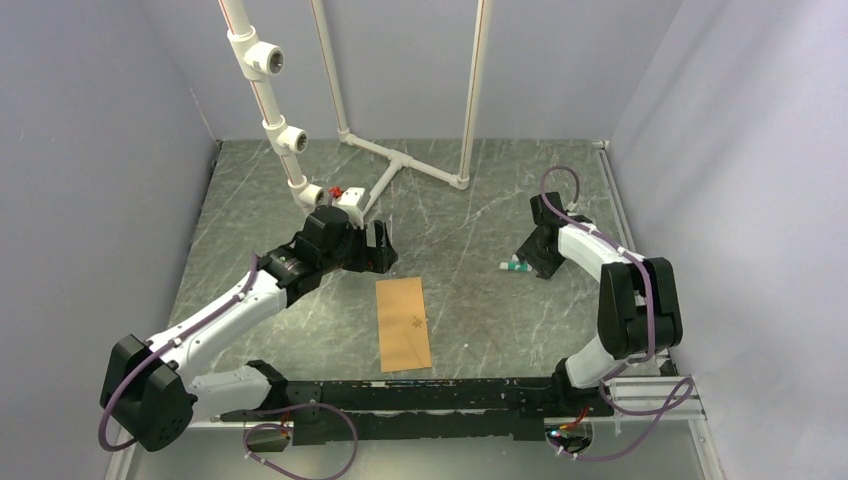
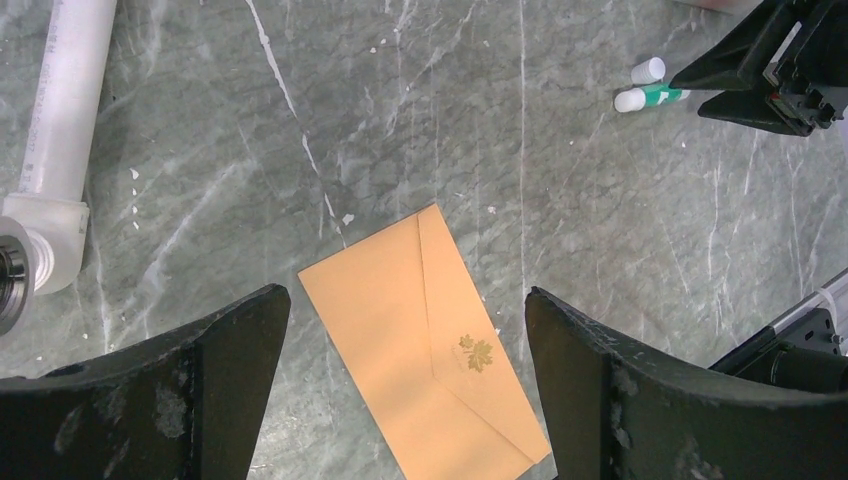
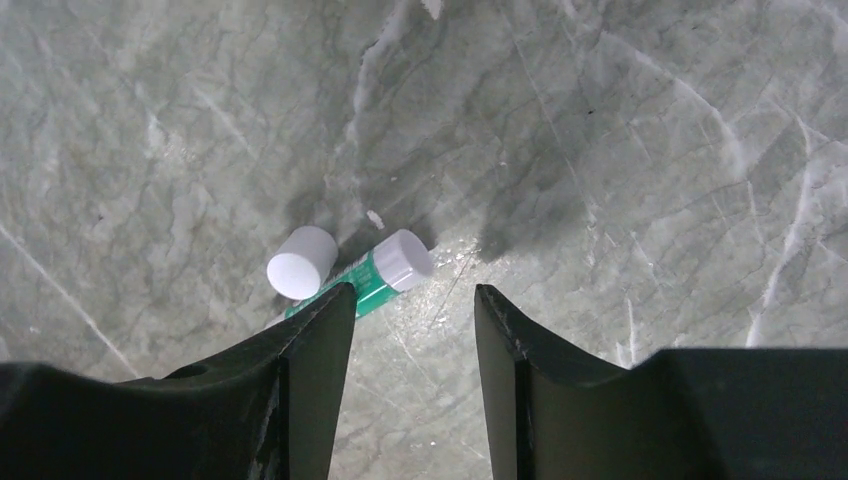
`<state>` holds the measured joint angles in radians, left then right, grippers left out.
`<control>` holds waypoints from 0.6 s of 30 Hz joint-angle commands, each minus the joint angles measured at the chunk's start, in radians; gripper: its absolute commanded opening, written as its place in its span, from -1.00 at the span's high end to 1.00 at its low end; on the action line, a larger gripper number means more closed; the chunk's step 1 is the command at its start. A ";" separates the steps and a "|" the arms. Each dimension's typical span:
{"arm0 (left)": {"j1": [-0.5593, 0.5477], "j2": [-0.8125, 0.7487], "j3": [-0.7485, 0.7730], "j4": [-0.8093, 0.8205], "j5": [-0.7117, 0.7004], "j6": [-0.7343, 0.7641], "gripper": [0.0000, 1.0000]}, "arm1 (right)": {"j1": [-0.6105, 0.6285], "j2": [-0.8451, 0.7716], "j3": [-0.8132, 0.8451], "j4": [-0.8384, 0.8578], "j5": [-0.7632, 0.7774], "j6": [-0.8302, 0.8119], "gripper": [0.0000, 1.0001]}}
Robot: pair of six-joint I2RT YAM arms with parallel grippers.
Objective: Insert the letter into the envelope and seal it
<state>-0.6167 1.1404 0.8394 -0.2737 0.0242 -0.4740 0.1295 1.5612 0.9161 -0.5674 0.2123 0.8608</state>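
1. Left jaws: spread wide, holding nothing. They hang above the surface [image 1: 470,200], and the wrist view shows the envelope [image 2: 410,330] in the gap between them.
2. Right jaws: part open, nothing between them. They sit low by the glue stick [image 3: 372,280]. Its green body is partly hidden behind one finger, and a loose white cap [image 3: 302,262] lies just beside it.
3. Envelope: flat on the surface, flap folded over, gold leaf mark at the flap's tip. Its long axis runs from the arm bases towards the far wall, slightly skewed. It lies on the base side of the left jaws, near them, and well apart from the right jaws. Your left arm is the nearer.
4. Letter: not seen in any view. You cannot tell whether it is inside the envelope.
5. Judgement: sealing is probably the step in hand, with the right arm going for the glue.
6. Surroundings: grey-green marbled surface, white pipe frame [image 1: 400,158] at the far end, pale walls [image 1: 100,120] around.
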 commanded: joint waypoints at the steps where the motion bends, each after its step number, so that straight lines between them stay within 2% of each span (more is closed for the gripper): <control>1: 0.003 0.004 0.053 0.030 -0.002 0.033 -0.85 | -0.002 0.003 0.035 0.003 0.067 0.072 -0.01; 9: 0.003 0.014 0.070 0.004 -0.021 0.041 -0.85 | -0.002 0.077 0.046 0.024 0.015 0.075 0.00; 18: 0.005 0.020 0.073 -0.003 -0.022 0.037 -0.85 | 0.002 0.051 0.019 0.022 -0.010 0.076 -0.01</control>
<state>-0.6163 1.1584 0.8757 -0.2829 0.0124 -0.4488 0.1295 1.6382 0.9325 -0.5518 0.2218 0.9360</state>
